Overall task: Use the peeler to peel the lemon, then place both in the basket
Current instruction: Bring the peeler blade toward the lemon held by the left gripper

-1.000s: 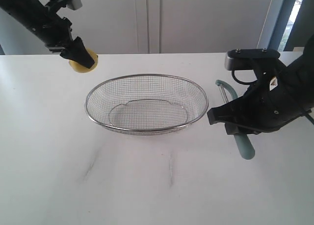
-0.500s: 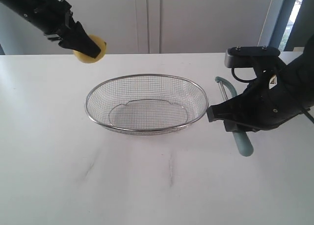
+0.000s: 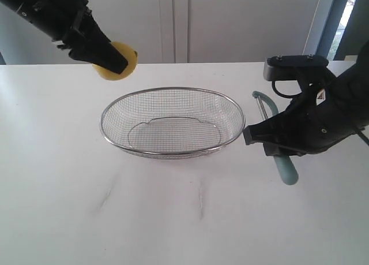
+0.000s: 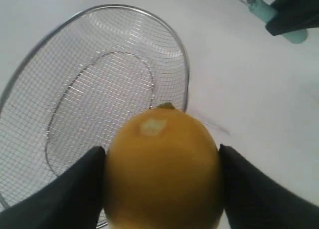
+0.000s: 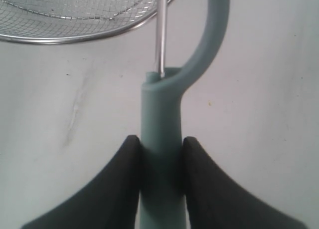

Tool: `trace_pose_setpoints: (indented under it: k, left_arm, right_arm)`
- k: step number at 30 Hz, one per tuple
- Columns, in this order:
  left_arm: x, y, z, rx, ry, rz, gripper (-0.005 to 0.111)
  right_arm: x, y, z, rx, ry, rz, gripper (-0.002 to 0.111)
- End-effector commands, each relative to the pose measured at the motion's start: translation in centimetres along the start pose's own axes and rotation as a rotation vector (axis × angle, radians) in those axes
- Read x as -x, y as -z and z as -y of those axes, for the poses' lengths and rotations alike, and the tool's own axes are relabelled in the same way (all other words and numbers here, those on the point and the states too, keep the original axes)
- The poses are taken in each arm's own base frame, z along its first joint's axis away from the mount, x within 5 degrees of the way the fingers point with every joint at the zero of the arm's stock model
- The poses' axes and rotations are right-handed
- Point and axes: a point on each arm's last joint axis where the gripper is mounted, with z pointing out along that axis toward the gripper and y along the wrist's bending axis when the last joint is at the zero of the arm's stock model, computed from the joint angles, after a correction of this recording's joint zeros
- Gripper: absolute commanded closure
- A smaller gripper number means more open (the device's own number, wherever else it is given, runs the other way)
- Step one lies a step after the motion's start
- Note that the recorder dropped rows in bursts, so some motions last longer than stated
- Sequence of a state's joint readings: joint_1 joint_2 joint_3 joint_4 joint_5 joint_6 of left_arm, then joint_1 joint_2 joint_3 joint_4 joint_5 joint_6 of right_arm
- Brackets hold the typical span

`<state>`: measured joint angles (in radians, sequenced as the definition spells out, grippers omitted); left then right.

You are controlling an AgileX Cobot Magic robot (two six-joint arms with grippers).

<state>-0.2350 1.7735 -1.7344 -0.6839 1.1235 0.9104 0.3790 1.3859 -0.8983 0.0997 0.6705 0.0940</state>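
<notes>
The lemon (image 4: 162, 169), its skin whole on the side we see, sits clamped between the jaws of the left gripper (image 3: 118, 63), aloft just off the far left rim of the wire-mesh basket (image 3: 173, 89). To the basket's right, the right gripper (image 5: 159, 148) grips the teal handle of the peeler (image 3: 286, 171), low over the white table (image 3: 173, 219); we cannot tell whether the peeler touches it.

2 matte-black arms (image 3: 52, 17), wedge-shaped black fingers (image 5: 109, 189), grey wrist housing (image 3: 297, 66) — looped black cable (image 3: 281, 93)
</notes>
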Motion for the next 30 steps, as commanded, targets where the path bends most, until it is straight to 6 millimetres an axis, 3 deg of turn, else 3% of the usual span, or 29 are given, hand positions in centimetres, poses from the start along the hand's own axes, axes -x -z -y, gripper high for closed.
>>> trace_pose_setpoints:
  k: [1,5,11,16,21,30]
  left_arm:
    - [0.0,-0.3,3.7,-0.016,-0.047,0.035,0.107]
    - [-0.9,-2.5,6.2,-0.059,-0.064,0.063,0.107]
    - [-2.0,-6.0,7.3,-0.03,-0.083,0.075,0.107]
    - [-2.0,-6.1,7.2,-0.012,-0.076,0.086,0.107]
    - [-1.9,-6.1,7.3,-0.029,-0.06,0.101,0.107]
    - [-1.6,-6.1,7.2,-0.01,-0.046,0.129,0.107]
  right_arm:
    - [-0.2,0.2,0.0,0.003,0.016,-0.01,0.108]
    - [-0.3,0.3,-0.4,0.04,0.025,-0.026,0.108]
    - [-0.8,0.3,-0.5,0.058,0.052,-0.079,0.108]
    - [-0.1,0.9,-1.2,0.124,0.08,-0.057,0.108]
    - [1.9,2.9,-1.8,0.206,0.113,-0.01,0.108]
    - [2.8,3.2,-0.8,0.386,0.11,0.008,0.108]
